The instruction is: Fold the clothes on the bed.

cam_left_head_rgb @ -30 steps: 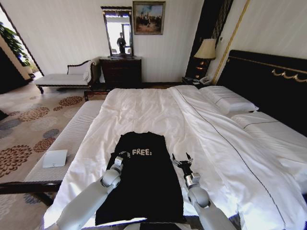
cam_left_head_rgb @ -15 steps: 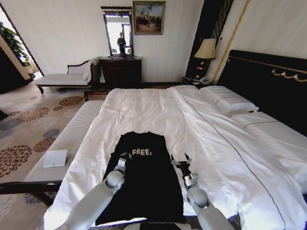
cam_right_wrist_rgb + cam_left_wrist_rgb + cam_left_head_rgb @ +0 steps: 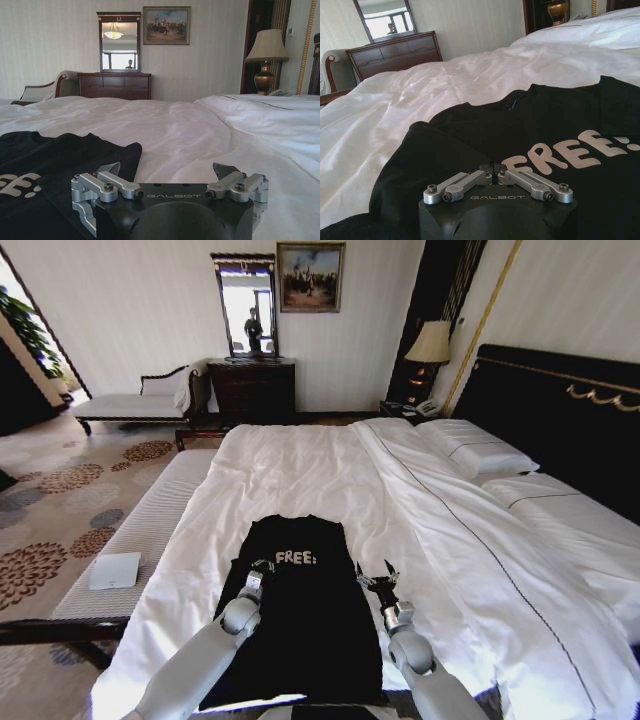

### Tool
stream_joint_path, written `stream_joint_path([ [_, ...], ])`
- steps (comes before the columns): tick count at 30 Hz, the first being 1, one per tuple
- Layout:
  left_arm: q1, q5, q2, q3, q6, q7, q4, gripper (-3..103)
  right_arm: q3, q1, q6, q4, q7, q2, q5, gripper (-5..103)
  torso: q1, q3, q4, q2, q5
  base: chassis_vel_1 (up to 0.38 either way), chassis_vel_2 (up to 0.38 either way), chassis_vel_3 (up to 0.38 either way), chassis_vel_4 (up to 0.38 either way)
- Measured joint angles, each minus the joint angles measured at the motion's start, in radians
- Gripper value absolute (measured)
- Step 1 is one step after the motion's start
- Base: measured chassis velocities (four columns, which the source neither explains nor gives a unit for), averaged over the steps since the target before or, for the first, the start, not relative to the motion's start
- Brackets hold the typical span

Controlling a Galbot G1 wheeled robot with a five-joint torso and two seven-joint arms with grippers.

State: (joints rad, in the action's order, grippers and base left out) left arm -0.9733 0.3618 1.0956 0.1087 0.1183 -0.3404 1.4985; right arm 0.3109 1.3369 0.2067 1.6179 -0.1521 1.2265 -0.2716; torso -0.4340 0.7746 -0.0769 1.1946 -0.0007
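Observation:
The clothes, a black T-shirt [image 3: 305,630] with white "FREE!" lettering, lie flat and narrow on the white bed [image 3: 300,465] just in front of me. My left gripper [image 3: 260,565] rests on the shirt's left shoulder area. In the left wrist view this gripper [image 3: 492,175] has its linkages drawn together, shut against the black fabric [image 3: 545,115], with the tips hidden. My right gripper [image 3: 375,575] hovers at the shirt's right edge. In the right wrist view that gripper [image 3: 167,170] stands open over white sheet, the shirt [image 3: 60,150] beside it.
A striped bench [image 3: 150,525] runs along the bed's left side with a white pad [image 3: 115,570] on it. The folded duvet [image 3: 480,560] and pillows [image 3: 475,450] lie to the right. A dark dresser [image 3: 252,388] and a lamp [image 3: 430,345] stand by the far wall.
Both grippers have crept slightly inward toward the shirt's lettering. The shirt's outline has not visibly changed.

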Motion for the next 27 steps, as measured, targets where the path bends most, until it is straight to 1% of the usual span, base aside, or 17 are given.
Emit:
stream_joint_path([
  [10, -0.001, -0.004, 0.006, 0.004, 0.003, 0.001, -0.001, 0, -0.001, -0.001, 0.000, 0.000, 0.000, -0.003, -0.002, 100, 0.000, 0.000, 0.0000, 0.000, 0.0000, 0.000, 0.000, 0.000, 0.000],
  [11, -0.001, -0.004, 0.005, 0.005, 0.007, 0.003, 0.002, -3, -0.003, -0.002, 0.000, 0.000, 0.000, -0.003, -0.002, 100, 0.000, 0.000, 0.0001, 0.000, 0.0000, 0.000, 0.000, 0.000, 0.000],
  [13, -0.002, -0.003, 0.004, 0.007, 0.008, 0.004, 0.007, -3, -0.003, -0.002, 0.000, 0.000, 0.000, -0.002, -0.002, 100, 0.000, 0.000, 0.0001, 0.000, 0.0000, 0.000, 0.000, 0.000, 0.000],
  [15, -0.005, 0.004, 0.002, 0.009, 0.010, 0.005, 0.018, 6, -0.004, -0.002, 0.000, 0.000, 0.000, -0.002, -0.002, 100, 0.000, 0.000, 0.0000, 0.000, -0.0001, 0.000, 0.000, 0.000, 0.000],
  [16, -0.009, 0.011, -0.001, 0.012, 0.013, 0.006, 0.028, 6, -0.005, -0.003, 0.000, 0.000, 0.000, -0.002, -0.002, 100, 0.000, 0.000, 0.0000, 0.000, -0.0002, 0.000, 0.000, 0.000, 0.000],
  [17, -0.015, 0.017, -0.010, 0.015, 0.015, 0.010, 0.044, 17, -0.005, -0.003, -0.001, 0.000, 0.000, -0.002, -0.002, 100, 0.000, 0.000, 0.0000, 0.000, -0.0001, 0.000, 0.000, 0.000, 0.000],
  [18, -0.020, 0.018, -0.015, 0.015, 0.016, 0.011, 0.053, 17, -0.005, -0.004, -0.001, 0.000, 0.000, -0.002, -0.002, 100, 0.000, 0.000, 0.0000, 0.000, -0.0001, 0.000, 0.000, 0.000, 0.000],
  [19, -0.024, 0.019, -0.021, 0.015, 0.017, 0.011, 0.062, 22, -0.005, -0.004, -0.001, 0.000, 0.000, -0.002, -0.002, 100, 0.000, 0.000, 0.0000, 0.000, -0.0001, 0.000, 0.000, 0.000, 0.000],
  [20, -0.024, 0.019, -0.021, 0.015, 0.017, 0.011, 0.062, 22, -0.005, -0.004, -0.001, 0.000, 0.000, -0.002, -0.002, 100, 0.000, 0.000, 0.0000, 0.000, -0.0001, 0.000, 0.000, 0.000, 0.000],
  [21, -0.030, 0.020, -0.029, 0.014, 0.017, 0.012, 0.073, 28, -0.006, -0.005, -0.001, 0.000, 0.000, -0.002, -0.002, 100, 0.000, 0.000, 0.0000, 0.000, -0.0001, 0.000, 0.000, 0.000, 0.000],
  [22, -0.034, 0.020, -0.034, 0.012, 0.017, 0.013, 0.081, 28, -0.006, -0.005, -0.001, 0.000, 0.000, -0.002, -0.002, 100, 0.000, 0.000, 0.0001, 0.000, -0.0002, 0.000, 0.000, 0.000, 0.000],
  [23, -0.046, 0.022, -0.047, -0.007, 0.017, 0.014, 0.108, 39, -0.006, -0.005, -0.001, -0.001, 0.000, 0.000, -0.002, 100, 0.000, 0.000, 0.0001, 0.000, -0.0003, 0.000, 0.000, 0.000, 0.000],
  [25, -0.053, 0.030, -0.054, -0.023, 0.017, 0.014, 0.126, 39, -0.007, -0.005, -0.001, -0.002, 0.000, 0.001, -0.002, 100, 0.000, 0.000, 0.0001, 0.000, -0.0001, 0.000, 0.000, 0.000, 0.000],
  [26, -0.057, 0.047, -0.059, -0.039, 0.017, 0.015, 0.141, 43, -0.007, -0.005, -0.001, -0.002, 0.000, 0.002, -0.002, 100, 0.000, 0.000, 0.0002, 0.000, -0.0001, 0.000, 0.000, 0.000, 0.000],
  [27, -0.058, 0.098, -0.065, -0.068, 0.023, 0.010, 0.164, 49, -0.007, -0.004, -0.001, -0.002, 0.001, 0.003, -0.001, 100, 0.000, 0.000, 0.0002, 0.000, -0.0001, 0.000, 0.000, 0.000, 0.000],
])
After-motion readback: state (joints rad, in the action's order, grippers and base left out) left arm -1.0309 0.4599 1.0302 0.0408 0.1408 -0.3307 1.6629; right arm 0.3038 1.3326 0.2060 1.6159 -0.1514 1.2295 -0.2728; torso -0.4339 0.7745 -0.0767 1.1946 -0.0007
